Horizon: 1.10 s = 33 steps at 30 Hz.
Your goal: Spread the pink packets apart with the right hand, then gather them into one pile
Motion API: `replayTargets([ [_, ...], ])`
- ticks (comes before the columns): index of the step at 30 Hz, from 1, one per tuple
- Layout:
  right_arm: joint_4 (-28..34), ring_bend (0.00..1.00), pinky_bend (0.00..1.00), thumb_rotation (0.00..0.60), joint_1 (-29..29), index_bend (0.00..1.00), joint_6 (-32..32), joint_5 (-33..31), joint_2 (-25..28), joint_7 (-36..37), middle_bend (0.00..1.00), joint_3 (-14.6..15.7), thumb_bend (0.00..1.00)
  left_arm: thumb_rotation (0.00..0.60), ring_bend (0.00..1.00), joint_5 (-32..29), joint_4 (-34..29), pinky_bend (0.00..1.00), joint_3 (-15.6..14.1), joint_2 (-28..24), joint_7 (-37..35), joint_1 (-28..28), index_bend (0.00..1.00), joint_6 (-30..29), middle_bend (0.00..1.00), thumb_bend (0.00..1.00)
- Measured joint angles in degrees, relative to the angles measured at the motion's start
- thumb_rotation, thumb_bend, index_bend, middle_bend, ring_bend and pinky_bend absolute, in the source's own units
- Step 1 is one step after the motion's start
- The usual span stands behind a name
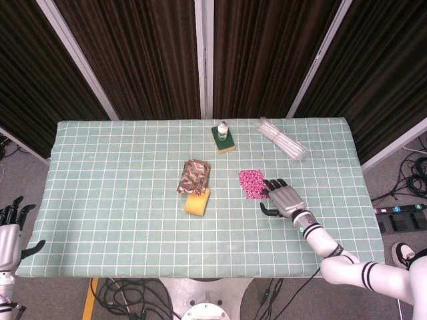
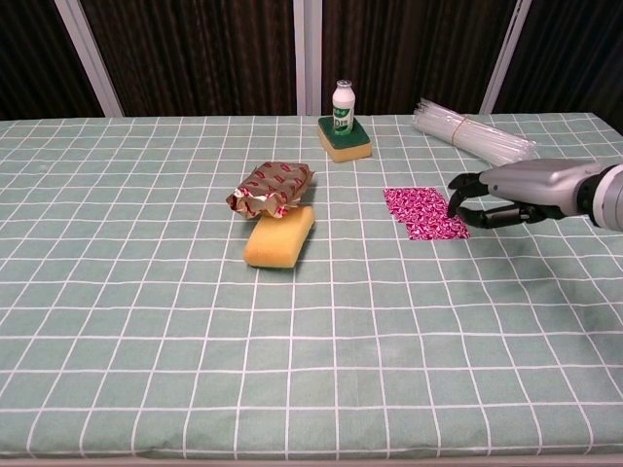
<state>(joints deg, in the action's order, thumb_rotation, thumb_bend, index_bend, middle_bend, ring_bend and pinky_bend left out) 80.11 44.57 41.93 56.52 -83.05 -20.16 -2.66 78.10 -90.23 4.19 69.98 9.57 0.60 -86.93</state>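
Currently, the pink packets [image 1: 252,184] [image 2: 424,213] lie flat on the table [image 1: 107,200] [image 2: 146,341], right of centre, fanned into an overlapping strip that runs from the far left to the near right. The packets touch one another; a count cannot be made out.

The right robot hand [image 1: 283,199] [image 2: 506,195] sits low over the table just beside the near-right end of the strip. Its fingers are apart and curved downward, and it holds nothing. The dark fingertips [image 2: 456,206] point toward the packets; contact with the nearest packet cannot be confirmed from either view.

The left robot hand [image 1: 9,230] hangs off the table's left edge, visible in the head view only. Its fingers are spread and it holds nothing.

Other items on the table:
- A yellow sponge [image 1: 197,202] [image 2: 279,235] lies left of the packets, well apart from them.
- A crumpled red-and-silver wrapper [image 1: 194,177] [image 2: 271,188] touches the far side of the yellow sponge.
- A small white bottle [image 1: 223,129] [image 2: 343,105] stands upright on a green sponge [image 1: 225,143] [image 2: 346,140] at the far side.
- A bundle of clear straws [image 1: 281,139] [image 2: 472,133] lies at the far right.
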Motion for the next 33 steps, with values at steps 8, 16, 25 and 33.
replayTargets([
  [8, -7.8, 0.00, 0.00, 0.026, 2.4, 0.23, -1.7, -4.1, -4.9, -1.2, 0.00, -2.2, 0.48, 0.600, 0.15, -0.3, 0.0, 0.17, -0.2, 0.1, -0.1, -0.6, 0.27, -0.4, 0.18, 0.12],
  [16, -22.0, 0.00, 0.00, 0.037, 6.2, 0.23, -6.3, -7.2, -14.4, -0.9, 0.00, -4.3, 0.48, 0.600, 0.15, -0.5, -0.1, 0.17, -0.3, 0.0, 0.1, -0.7, 0.27, -0.3, 0.18, 0.12],
  [25, -28.7, 0.00, 0.00, 0.029, 8.0, 0.23, -8.8, -5.8, -18.8, 1.7, 0.00, -5.7, 0.48, 0.600, 0.15, -0.7, -0.2, 0.17, -0.2, 0.0, 0.3, -0.7, 0.27, -0.1, 0.18, 0.12],
  [33, -27.5, 0.00, 0.00, 0.028, 7.2, 0.23, -8.9, -3.8, -18.1, 2.3, 0.00, -5.0, 0.48, 0.600, 0.15, -0.6, -0.1, 0.17, -0.3, 0.1, 0.4, -0.6, 0.27, 0.0, 0.18, 0.12],
])
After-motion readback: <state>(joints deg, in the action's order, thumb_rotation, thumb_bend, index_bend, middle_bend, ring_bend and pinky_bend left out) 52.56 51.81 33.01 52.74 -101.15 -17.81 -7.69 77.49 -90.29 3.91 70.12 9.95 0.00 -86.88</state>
